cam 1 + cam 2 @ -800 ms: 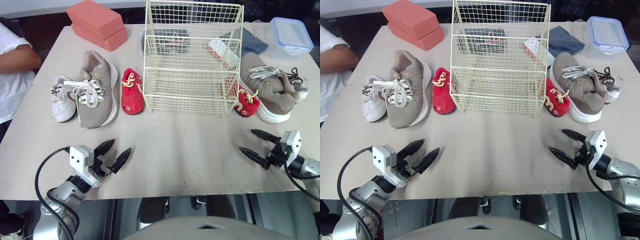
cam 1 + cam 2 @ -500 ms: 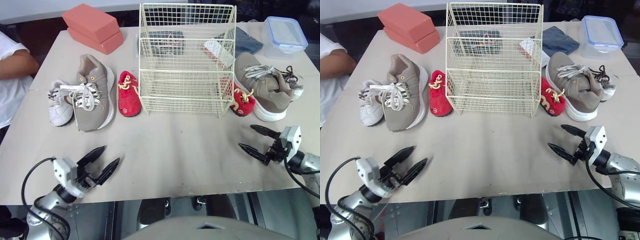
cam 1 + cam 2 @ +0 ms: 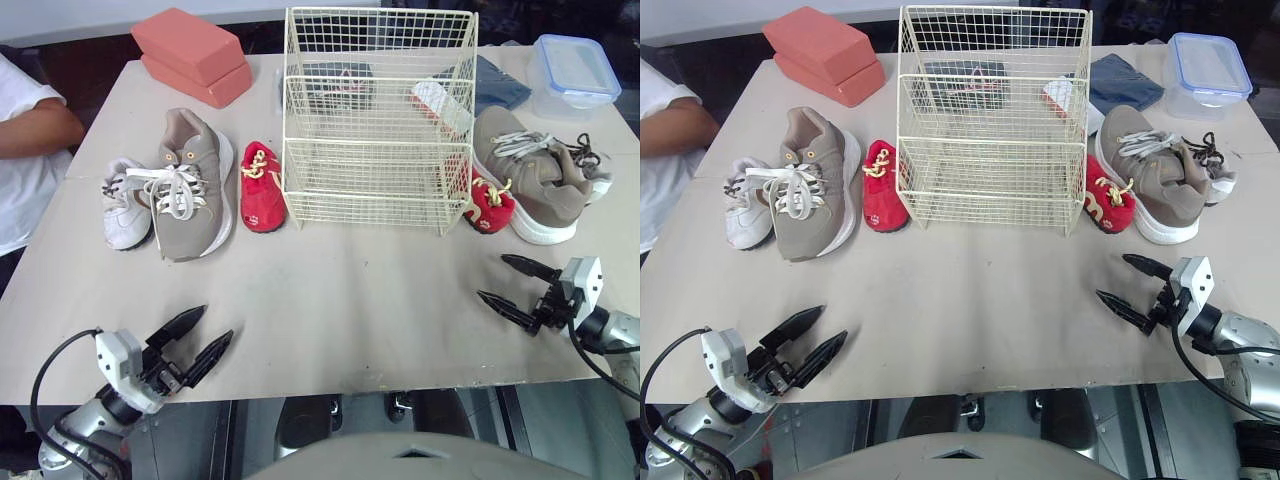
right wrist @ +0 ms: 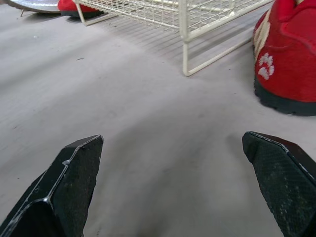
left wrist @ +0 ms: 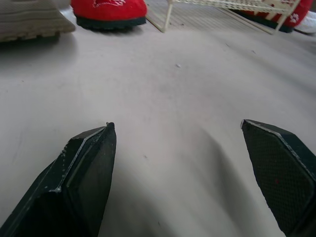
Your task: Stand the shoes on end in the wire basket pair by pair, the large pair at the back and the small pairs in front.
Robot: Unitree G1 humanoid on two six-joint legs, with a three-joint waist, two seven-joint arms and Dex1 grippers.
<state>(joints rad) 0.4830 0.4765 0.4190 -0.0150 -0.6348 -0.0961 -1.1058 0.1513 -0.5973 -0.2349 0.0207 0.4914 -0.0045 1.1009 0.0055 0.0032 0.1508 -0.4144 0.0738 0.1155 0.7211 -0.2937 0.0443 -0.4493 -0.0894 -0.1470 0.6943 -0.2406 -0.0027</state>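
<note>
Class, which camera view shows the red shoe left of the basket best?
Left eye view: the red shoe shows whole, from above, laces visible. Right eye view matches. Left wrist view crops it to its lower side; right wrist view catches a sliver.

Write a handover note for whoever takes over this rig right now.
Left gripper and right gripper: both open, empty, low over the table near its front edge.
Wire basket holds no shoes.
On its left: left white shoe, left large shoe, left red shoe.
On its right: right red shoe, right large shoe, small shoe half hidden behind it.
Done: nothing.
Left: all three pairs, large pair at the back.
</note>
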